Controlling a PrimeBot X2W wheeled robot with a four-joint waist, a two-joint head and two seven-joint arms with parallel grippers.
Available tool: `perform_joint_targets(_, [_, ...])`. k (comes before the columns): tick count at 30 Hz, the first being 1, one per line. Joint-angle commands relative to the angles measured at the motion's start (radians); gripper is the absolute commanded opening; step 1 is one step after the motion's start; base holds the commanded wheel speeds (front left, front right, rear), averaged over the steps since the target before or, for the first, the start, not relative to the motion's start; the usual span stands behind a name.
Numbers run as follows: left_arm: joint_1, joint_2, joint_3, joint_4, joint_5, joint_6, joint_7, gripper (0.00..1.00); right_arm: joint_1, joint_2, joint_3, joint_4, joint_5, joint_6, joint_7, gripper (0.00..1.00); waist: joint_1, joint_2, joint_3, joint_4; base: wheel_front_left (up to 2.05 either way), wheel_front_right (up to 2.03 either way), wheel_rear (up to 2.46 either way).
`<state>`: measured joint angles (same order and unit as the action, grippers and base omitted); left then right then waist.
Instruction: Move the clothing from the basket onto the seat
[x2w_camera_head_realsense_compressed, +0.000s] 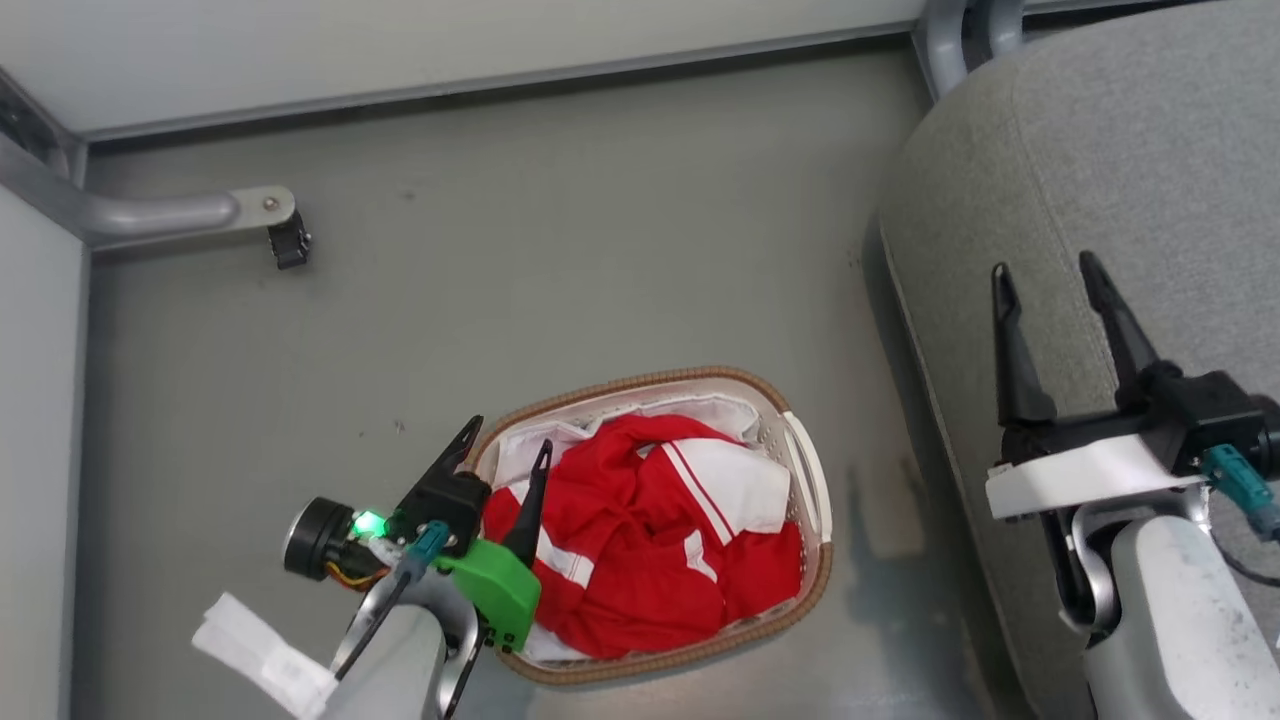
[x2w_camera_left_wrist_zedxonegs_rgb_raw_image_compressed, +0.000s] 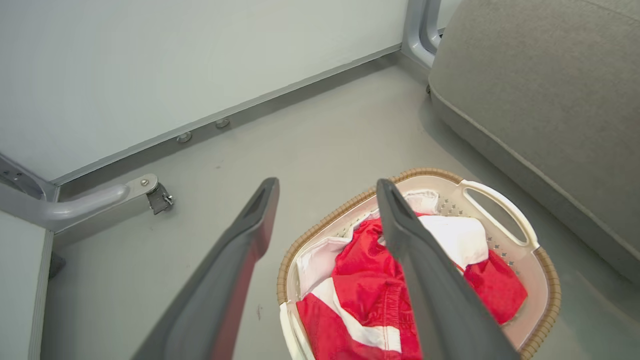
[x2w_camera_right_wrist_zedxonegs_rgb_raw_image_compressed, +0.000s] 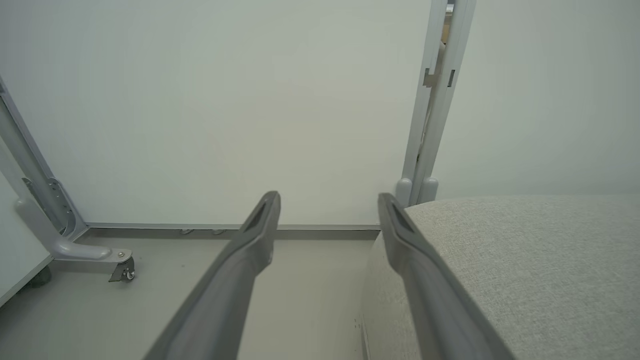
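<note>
Grey, smooth flooring (x2w_camera_head_realsense_compressed: 520, 260) runs to a pale wall panel (x2w_camera_head_realsense_compressed: 450, 40) with a metal strip along its foot. At the floor's far left corner a rounded grey metal leg ends in a small dark caster (x2w_camera_head_realsense_compressed: 290, 245).

On the floor's right side stands the seat (x2w_camera_head_realsense_compressed: 1120, 150), a big cushion in coarse grey weave with a rounded corner and a stitched seam low along its side. Just beside it on the floor sits the basket (x2w_camera_head_realsense_compressed: 805, 480), oval, white perforated plastic with a brown woven-look rim and a slotted handle facing the seat. The clothing (x2w_camera_head_realsense_compressed: 650, 540) lies bunched inside it, bright red soft fabric with white panels and thin white stripes, over a rumpled white liner (x2w_camera_head_realsense_compressed: 515, 450).

The left gripper (x2w_camera_head_realsense_compressed: 510, 432) hangs at the basket's left end with its two long dark fingers spread wide, one outside the rim, the other above the red cloth. It holds nothing, and I cannot tell whether that finger brushes the fabric. The right gripper (x2w_camera_head_realsense_compressed: 1045, 264) is over the seat's left edge, its fingers likewise wide apart and empty.
</note>
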<state>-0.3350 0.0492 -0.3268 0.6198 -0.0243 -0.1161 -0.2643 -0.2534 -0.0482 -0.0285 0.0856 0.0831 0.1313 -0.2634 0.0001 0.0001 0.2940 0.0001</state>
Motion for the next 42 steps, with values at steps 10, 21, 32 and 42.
perform_joint_targets(10, [-0.259, 0.006, -0.155, 0.398, 0.076, -0.013, 0.023, 1.0, -0.128, -0.004, -0.045, -0.071, 0.038, -0.001, -0.002, 1.0, -0.0001, -0.0001, 0.343, -0.085, 0.0, 0.0, 0.0])
perform_joint_targets(21, [-0.39, 0.004, -0.304, 0.546, 0.049, -0.015, 0.075, 1.0, -0.181, -0.003, -0.031, -0.1, 0.083, -0.001, -0.002, 1.0, -0.0001, -0.0001, 0.471, -0.13, 0.0, 0.0, 0.0])
perform_joint_targets(32, [-0.437, 0.004, -0.338, 0.617, -0.018, 0.087, 0.177, 1.0, -0.211, -0.003, -0.034, -0.107, 0.098, -0.001, -0.002, 1.0, -0.0001, -0.0001, 0.523, -0.146, 0.0, 0.0, 0.0])
perform_joint_targets(42, [-0.408, 0.004, -0.337, 0.644, -0.073, 0.103, 0.172, 0.0, -0.202, -0.003, -0.016, -0.075, 0.107, -0.001, -0.002, 1.0, -0.0001, -0.0001, 0.477, -0.145, 0.0, 0.0, 0.0])
